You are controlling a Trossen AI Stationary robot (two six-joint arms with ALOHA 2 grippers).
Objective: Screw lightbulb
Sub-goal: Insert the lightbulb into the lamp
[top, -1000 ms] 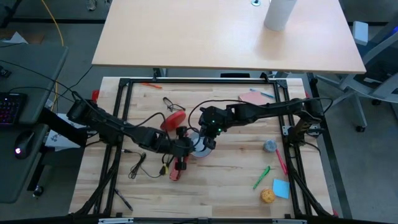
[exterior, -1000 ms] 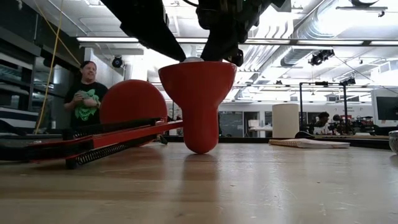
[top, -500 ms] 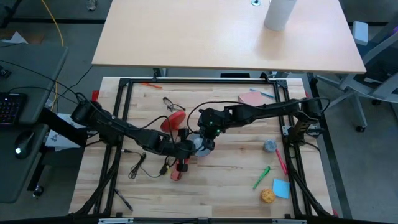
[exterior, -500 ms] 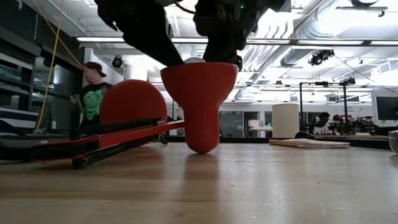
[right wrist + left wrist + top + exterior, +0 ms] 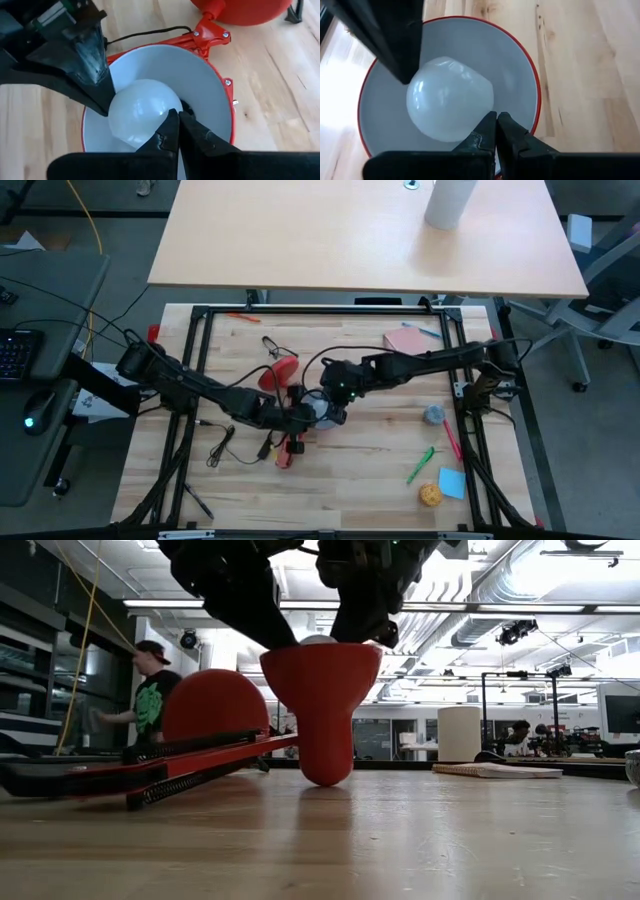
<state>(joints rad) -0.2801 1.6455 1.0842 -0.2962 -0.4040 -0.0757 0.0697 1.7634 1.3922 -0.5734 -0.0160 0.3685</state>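
The red lamp lies on the table with its shade (image 5: 320,412) (image 5: 322,690) opening upward, white inside. The white lightbulb (image 5: 449,100) (image 5: 142,112) sits in the middle of the shade; its top just shows above the rim in the low view (image 5: 318,639). My left gripper (image 5: 495,119) (image 5: 305,417) and my right gripper (image 5: 178,116) (image 5: 336,402) both reach down into the shade, shut, on opposite sides of the bulb. The lamp's round red base (image 5: 280,372) (image 5: 215,705) rests on the table behind the shade. My left gripper's shut fingertips (image 5: 489,125) lie against the bulb's round side (image 5: 485,107), slanting down from above into the shade. The bulb stands in the shade, screw base hidden. My right gripper's shut fingertips (image 5: 171,122) lie against the opposite side of the bulb (image 5: 172,107), also slanting down from above.
A black cord (image 5: 225,445) lies near-left of the lamp. A grey-blue lump (image 5: 433,414), green pen (image 5: 420,465), blue note (image 5: 452,482) and yellow ball (image 5: 430,494) lie to the right, a pink pad (image 5: 408,340) far right. A person (image 5: 150,690) stands beyond the table.
Both grippers have stayed over the shade at the bulb. My right gripper has edged toward the near-left, closer over the shade. The lamp's arm has shifted slightly along the table. The person in the room behind has turned and stepped aside.
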